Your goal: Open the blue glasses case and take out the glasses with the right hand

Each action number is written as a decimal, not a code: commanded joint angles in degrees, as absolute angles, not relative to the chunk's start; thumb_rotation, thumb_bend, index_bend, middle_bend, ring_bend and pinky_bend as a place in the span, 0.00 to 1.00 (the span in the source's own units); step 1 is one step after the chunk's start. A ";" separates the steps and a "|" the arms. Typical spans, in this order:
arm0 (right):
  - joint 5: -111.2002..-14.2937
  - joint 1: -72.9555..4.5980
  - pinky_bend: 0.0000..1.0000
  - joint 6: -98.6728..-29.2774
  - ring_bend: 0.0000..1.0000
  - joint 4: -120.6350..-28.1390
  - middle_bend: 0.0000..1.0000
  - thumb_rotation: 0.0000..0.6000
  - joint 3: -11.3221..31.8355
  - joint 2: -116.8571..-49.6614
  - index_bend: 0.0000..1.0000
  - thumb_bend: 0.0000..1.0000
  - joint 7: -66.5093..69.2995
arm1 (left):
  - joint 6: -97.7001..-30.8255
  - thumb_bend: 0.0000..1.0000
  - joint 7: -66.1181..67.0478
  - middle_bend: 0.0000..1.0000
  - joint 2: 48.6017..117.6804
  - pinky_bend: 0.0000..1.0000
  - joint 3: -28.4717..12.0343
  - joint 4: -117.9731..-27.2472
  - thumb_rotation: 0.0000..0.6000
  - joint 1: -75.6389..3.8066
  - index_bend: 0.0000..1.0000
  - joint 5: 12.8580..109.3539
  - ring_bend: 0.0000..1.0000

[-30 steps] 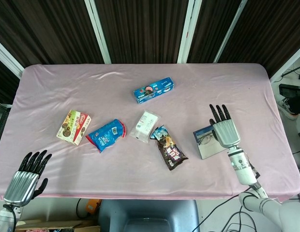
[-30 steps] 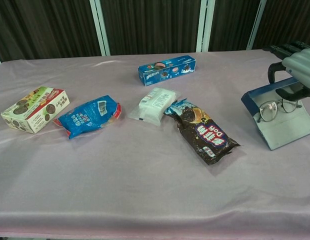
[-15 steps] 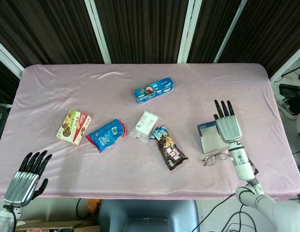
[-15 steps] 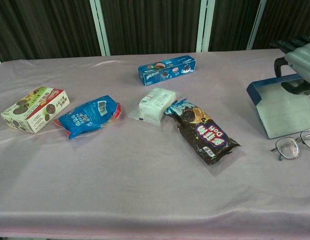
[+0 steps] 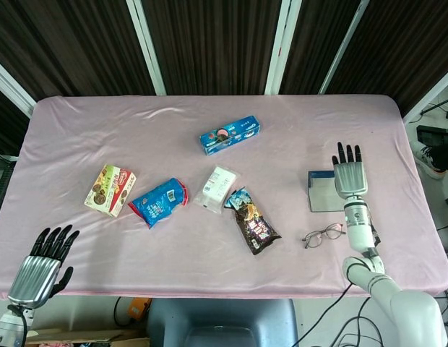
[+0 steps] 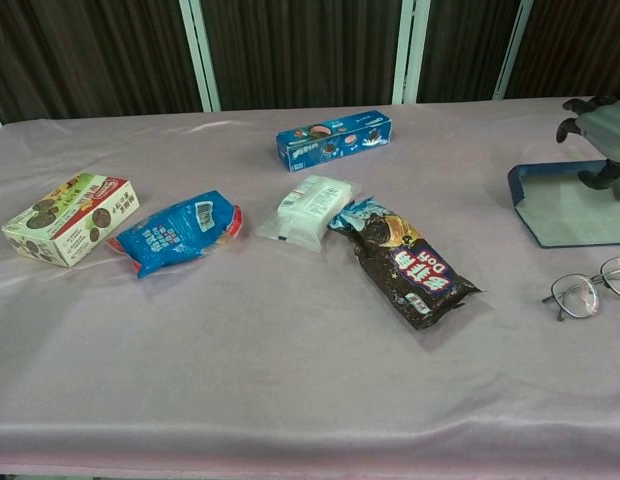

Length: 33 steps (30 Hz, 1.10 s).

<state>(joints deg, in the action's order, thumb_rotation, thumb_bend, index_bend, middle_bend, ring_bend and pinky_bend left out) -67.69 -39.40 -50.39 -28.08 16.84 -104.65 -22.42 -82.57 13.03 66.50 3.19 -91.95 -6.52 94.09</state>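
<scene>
The blue glasses case (image 5: 322, 191) (image 6: 568, 205) lies open on the pink tablecloth at the right, its pale lining facing up and nothing inside. The glasses (image 5: 324, 234) (image 6: 587, 289) lie on the cloth just in front of the case, apart from it. My right hand (image 5: 350, 178) (image 6: 601, 135) hovers over the case's right end with fingers straight and spread, holding nothing. My left hand (image 5: 40, 266) hangs at the near left edge of the table, fingers apart and empty; only the head view shows it.
A dark chocolate-wafer packet (image 5: 253, 222), a white packet (image 5: 216, 186), a blue snack bag (image 5: 159, 200), a cookie box (image 5: 110, 189) and a blue biscuit box (image 5: 230, 135) lie across the middle and left of the tablecloth (image 5: 209, 253).
The glasses left the case and came to rest on the cloth in front of it. The case slid right and now lies flatter. My right hand moved right with it.
</scene>
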 commanded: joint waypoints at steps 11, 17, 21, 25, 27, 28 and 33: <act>-78.47 -31.92 0.00 -59.46 0.00 -59.56 0.00 1.00 8.59 -86.24 0.32 0.39 -14.67 | -83.72 0.41 12.92 0.00 66.45 0.00 3.43 -92.04 1.00 -6.06 0.00 94.88 0.00; -88.82 -26.91 0.00 -66.35 0.00 -71.54 0.00 1.00 -0.24 -75.87 0.37 0.39 -17.33 | -83.86 0.41 12.84 0.00 66.46 0.00 3.39 -92.02 1.00 -6.02 0.00 94.92 0.00; -91.84 -25.42 0.00 -67.71 0.00 -72.73 0.00 1.00 -3.14 -73.34 0.40 0.39 -15.79 | -83.99 0.41 12.89 0.00 66.48 0.00 3.42 -92.03 1.00 -5.96 0.00 95.06 0.00; -92.25 -24.59 0.00 -67.09 0.00 -70.52 0.00 1.00 -4.34 -73.54 0.42 0.39 -14.96 | -83.82 0.41 12.97 0.00 66.51 0.00 3.38 -92.06 1.00 -6.01 0.00 94.94 0.00; -91.95 -24.55 0.00 -66.37 0.00 -69.20 0.00 1.00 -4.37 -74.29 0.43 0.39 -14.23 | -83.73 0.41 13.01 0.00 66.51 0.00 3.40 -92.10 1.00 -6.04 0.00 94.95 0.00; -91.84 -24.60 0.00 -65.95 0.00 -68.46 0.00 1.00 -4.35 -74.83 0.43 0.39 -13.42 | -83.69 0.41 13.04 0.00 66.51 0.00 3.40 -92.09 1.00 -6.06 0.00 94.95 0.00; -92.17 -25.10 0.00 -64.84 0.00 -65.77 0.00 1.00 -4.28 -77.05 0.46 0.39 -11.76 | -83.45 0.41 13.13 0.00 66.55 0.00 3.28 -92.11 1.00 -6.14 0.00 94.66 0.00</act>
